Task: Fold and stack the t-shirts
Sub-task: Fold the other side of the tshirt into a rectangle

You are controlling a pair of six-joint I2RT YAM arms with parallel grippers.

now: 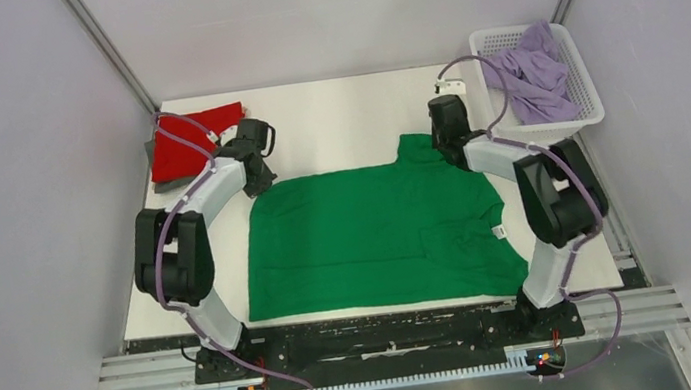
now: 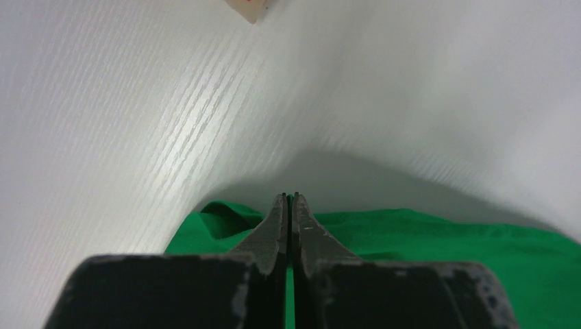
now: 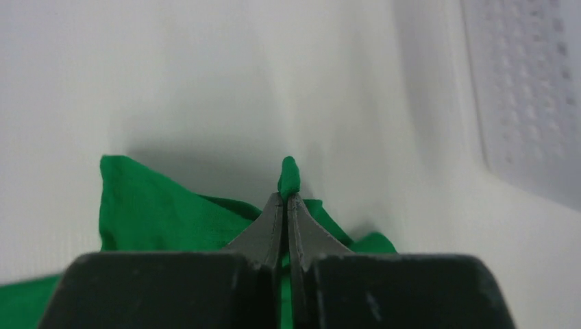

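The green t-shirt (image 1: pixel 377 236) lay spread flat across the middle of the table (image 1: pixel 341 115), turned sideways with its white neck tag (image 1: pixel 500 231) at the right and its hem at the left. A short sleeve jutted out toward the far side. The step in hand appeared to be the first fold of this shirt, with both arms gripping its far edge. The left arm (image 1: pixel 173 253) reached to the far-left corner of the cloth. In its wrist view the left jaws were pressed together, with green fabric caught between them at the tips. The right arm (image 1: pixel 553 193) reached to the far edge beside the jutting sleeve. The right jaws were likewise clamped tight, and a small nub of green cloth poked out past their tips. A red t-shirt (image 1: pixel 184 146) sat already folded at the far-left corner of the table, which was probably where the stack was to grow. A lavender t-shirt (image 1: pixel 537 74) lay crumpled in the white mesh basket (image 1: pixel 585 113) at the far right, not yet dealt with. The next move would likely call for both arms to raise the pinched edge together and carry it toward the near edge. They would need to keep level and evenly spaced so the fabric stayed taut and the fold came down straight. Since each pinch held only a little cloth, a slipped grip seemed the main risk.
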